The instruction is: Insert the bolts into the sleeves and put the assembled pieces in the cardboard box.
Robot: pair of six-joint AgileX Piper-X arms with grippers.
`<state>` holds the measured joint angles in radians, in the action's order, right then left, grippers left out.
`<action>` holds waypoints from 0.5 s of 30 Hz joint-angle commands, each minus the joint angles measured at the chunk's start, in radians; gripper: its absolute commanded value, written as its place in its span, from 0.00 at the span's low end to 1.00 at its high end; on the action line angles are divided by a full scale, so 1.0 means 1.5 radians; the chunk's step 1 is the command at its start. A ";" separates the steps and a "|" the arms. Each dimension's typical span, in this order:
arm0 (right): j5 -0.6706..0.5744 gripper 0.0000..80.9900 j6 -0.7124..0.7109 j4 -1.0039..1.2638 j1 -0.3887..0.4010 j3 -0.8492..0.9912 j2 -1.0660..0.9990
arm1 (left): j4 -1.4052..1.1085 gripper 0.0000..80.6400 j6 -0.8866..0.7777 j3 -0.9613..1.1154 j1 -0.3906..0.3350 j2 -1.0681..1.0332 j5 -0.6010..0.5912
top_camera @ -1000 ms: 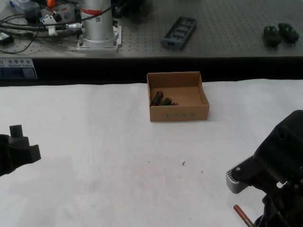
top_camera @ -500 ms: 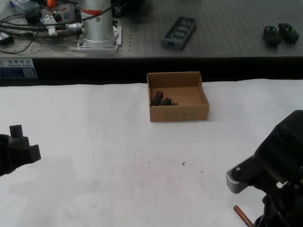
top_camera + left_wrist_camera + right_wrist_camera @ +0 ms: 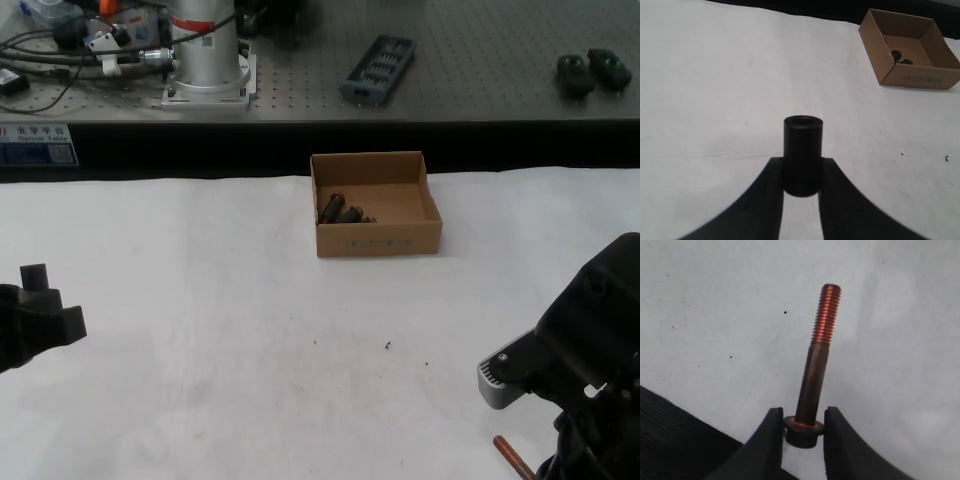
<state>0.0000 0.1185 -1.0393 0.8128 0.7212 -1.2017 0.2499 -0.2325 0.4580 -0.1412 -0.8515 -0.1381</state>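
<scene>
Nothing had moved across the last second: both arms and every piece sat just as in the earlier frames. The left gripper [image 3: 801, 176] was pinching a short black cylindrical sleeve [image 3: 802, 145] by its lower end, with the sleeve's open bore facing away from the fingers, above the white cloth-covered bench [image 3: 200, 300]. The right gripper [image 3: 801, 432] was clamped on the flanged head of a long copper-coloured threaded bolt [image 3: 816, 367], whose threaded tip pointed away from the fingers over the same cloth. In the high view the left arm sat at the left edge and the right arm at the lower right corner, well apart from each other. The small open brown cardboard box [image 3: 378, 242] stood at the far middle of the cloth, with a few dark assembled pieces [image 3: 343, 212] lying inside, toward its left wall.
</scene>
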 commanded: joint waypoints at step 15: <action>-0.052 0.22 -0.004 0.071 -0.005 0.006 0.007 | -0.014 0.05 -0.015 0.003 0.001 0.006 -0.006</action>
<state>-0.0334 0.1185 -0.9700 0.8128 0.7212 -1.2017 0.2499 -0.2462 0.4580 -0.1412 -0.8515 -0.1381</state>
